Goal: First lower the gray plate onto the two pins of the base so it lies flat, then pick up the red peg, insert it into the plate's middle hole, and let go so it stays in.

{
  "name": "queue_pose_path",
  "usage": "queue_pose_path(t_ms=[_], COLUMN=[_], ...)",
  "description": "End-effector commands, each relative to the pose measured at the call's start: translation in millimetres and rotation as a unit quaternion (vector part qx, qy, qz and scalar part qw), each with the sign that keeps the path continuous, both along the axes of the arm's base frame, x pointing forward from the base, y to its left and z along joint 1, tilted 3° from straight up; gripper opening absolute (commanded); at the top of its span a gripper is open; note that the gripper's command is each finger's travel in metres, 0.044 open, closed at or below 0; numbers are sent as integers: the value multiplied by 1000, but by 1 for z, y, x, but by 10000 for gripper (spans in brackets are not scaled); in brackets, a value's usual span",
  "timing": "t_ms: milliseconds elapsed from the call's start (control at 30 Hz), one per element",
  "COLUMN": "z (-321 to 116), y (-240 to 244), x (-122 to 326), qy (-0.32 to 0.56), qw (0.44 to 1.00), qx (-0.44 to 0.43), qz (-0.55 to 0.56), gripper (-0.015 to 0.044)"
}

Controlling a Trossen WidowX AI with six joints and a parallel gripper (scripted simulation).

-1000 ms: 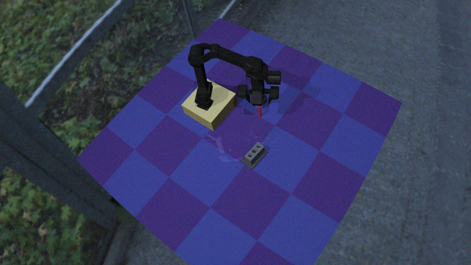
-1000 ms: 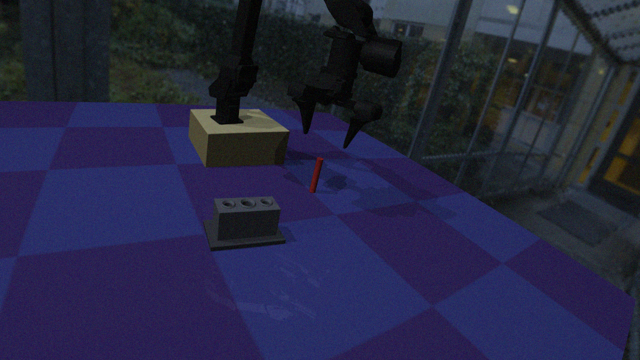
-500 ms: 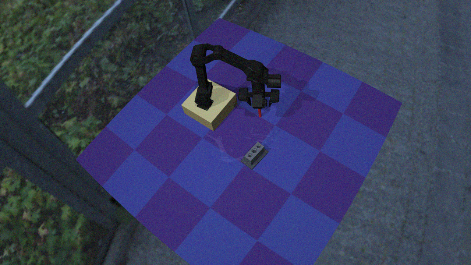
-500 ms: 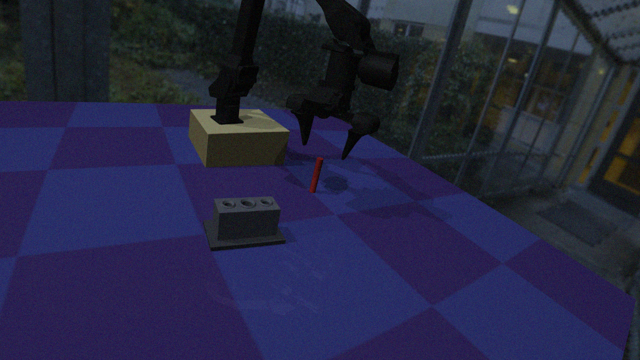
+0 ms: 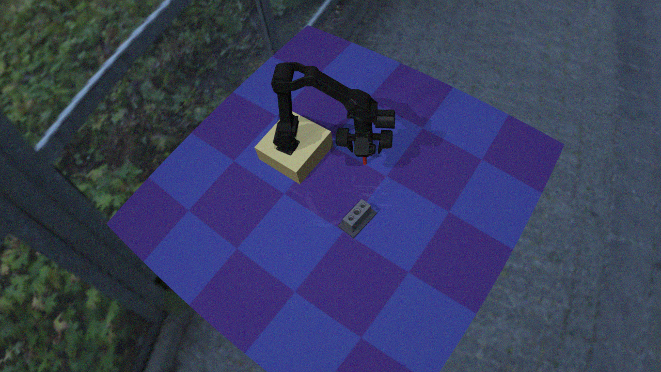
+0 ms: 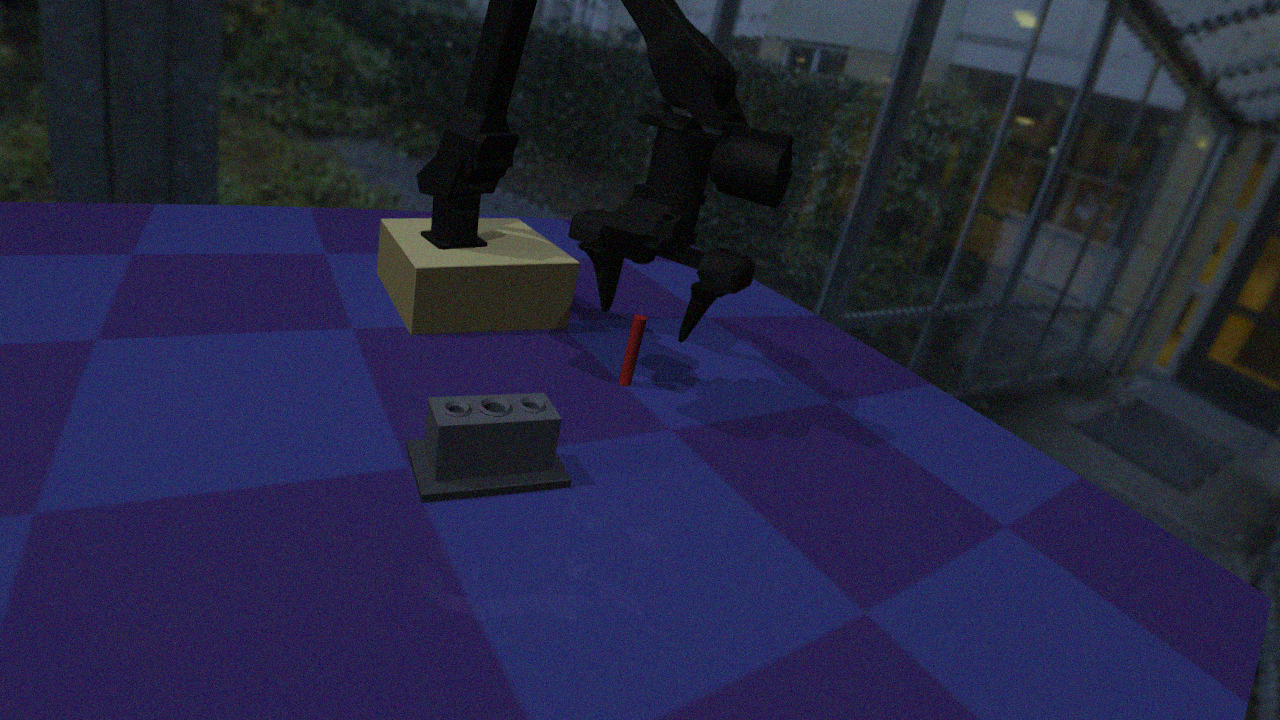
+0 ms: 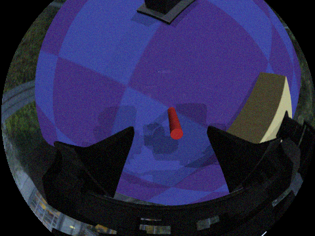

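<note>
Fingers [image 5: 364,159] [image 6: 644,325] spread wide above upright red peg [image 5: 364,160] [image 6: 631,350] [image 7: 174,122], gray plate [image 5: 362,208] [image 6: 494,437] apart

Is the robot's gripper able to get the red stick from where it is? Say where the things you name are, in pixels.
Probably yes: the open gripper [image 6: 644,325] [image 7: 172,130] hangs above the red peg [image 5: 364,160] [image 6: 631,350] [image 7: 174,124], which stands up, and nothing shows between them.
</note>
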State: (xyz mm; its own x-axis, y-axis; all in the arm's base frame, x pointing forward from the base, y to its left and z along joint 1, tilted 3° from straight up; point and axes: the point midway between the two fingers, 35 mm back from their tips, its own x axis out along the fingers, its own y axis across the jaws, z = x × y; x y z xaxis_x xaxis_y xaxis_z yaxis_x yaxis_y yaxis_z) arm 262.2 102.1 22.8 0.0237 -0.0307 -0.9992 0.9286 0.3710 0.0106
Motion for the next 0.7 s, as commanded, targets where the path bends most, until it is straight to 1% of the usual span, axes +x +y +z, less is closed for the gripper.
queue_pose_path(t_ms=[0, 500, 667], z=[-10, -32, -32], y=[-1, -2, -2], x=[-3, -4, -4], qy=[7, 7, 7], qw=[1000, 1000, 1000], qx=[-1, -1, -1], qz=[0, 0, 0], gripper=[440, 440, 309])
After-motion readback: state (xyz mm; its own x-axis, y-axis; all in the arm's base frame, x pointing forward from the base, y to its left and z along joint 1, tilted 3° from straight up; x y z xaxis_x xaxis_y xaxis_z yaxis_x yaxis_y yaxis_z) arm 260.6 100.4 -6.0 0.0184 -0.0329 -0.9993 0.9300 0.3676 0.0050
